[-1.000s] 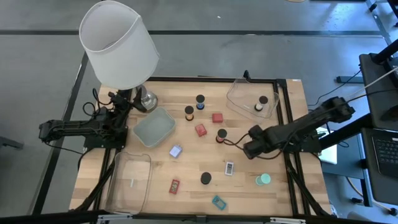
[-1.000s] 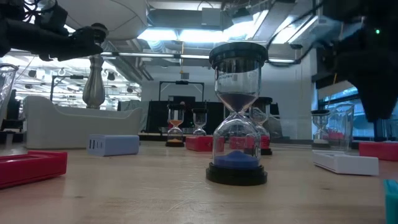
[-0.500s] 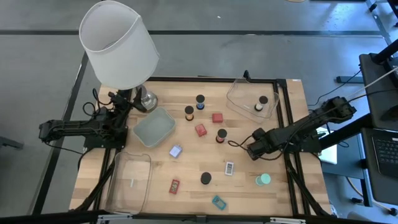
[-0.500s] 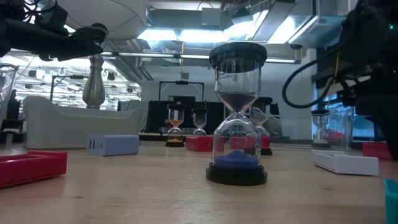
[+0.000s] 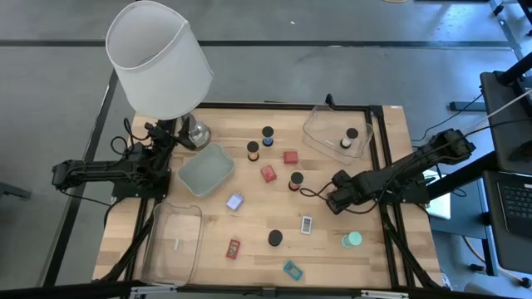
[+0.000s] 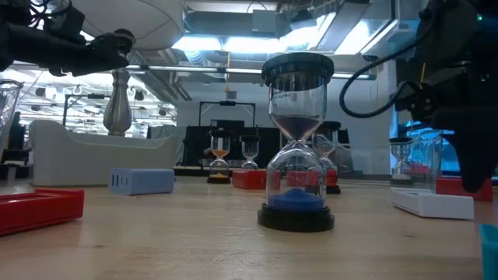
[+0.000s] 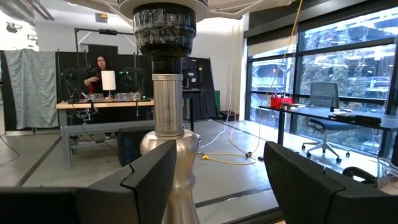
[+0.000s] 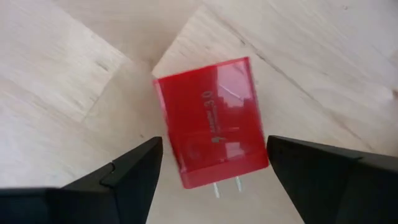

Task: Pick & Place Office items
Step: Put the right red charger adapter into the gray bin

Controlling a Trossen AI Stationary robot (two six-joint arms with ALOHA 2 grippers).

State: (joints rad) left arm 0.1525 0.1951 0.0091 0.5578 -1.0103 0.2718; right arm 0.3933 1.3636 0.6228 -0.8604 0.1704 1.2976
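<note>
Change: since half a second ago the right gripper has been lowered slightly toward the table top; in the low view its dark bulk is now seen lower at the right edge; nothing else on the table has been moved
Right gripper: fingers spread wide above the wooden table, nothing pinched; a red charger block with two metal prongs is seen flat on the wood between and just beyond the fingers
Left gripper: parked at the table's left edge, fingers held apart and empty, facing the lamp's metal stem
Hourglasses: dark-capped hourglasses are stood upright on the table; one with blue sand fills the middle of the low view; one is just beside the right gripper
Other items: red blocks, a green disc, a white-labelled piece and a teal piece are scattered across the wood
Trays: a clear tray at the far right corner holds one dark-capped piece; two more lie on the left side
</note>
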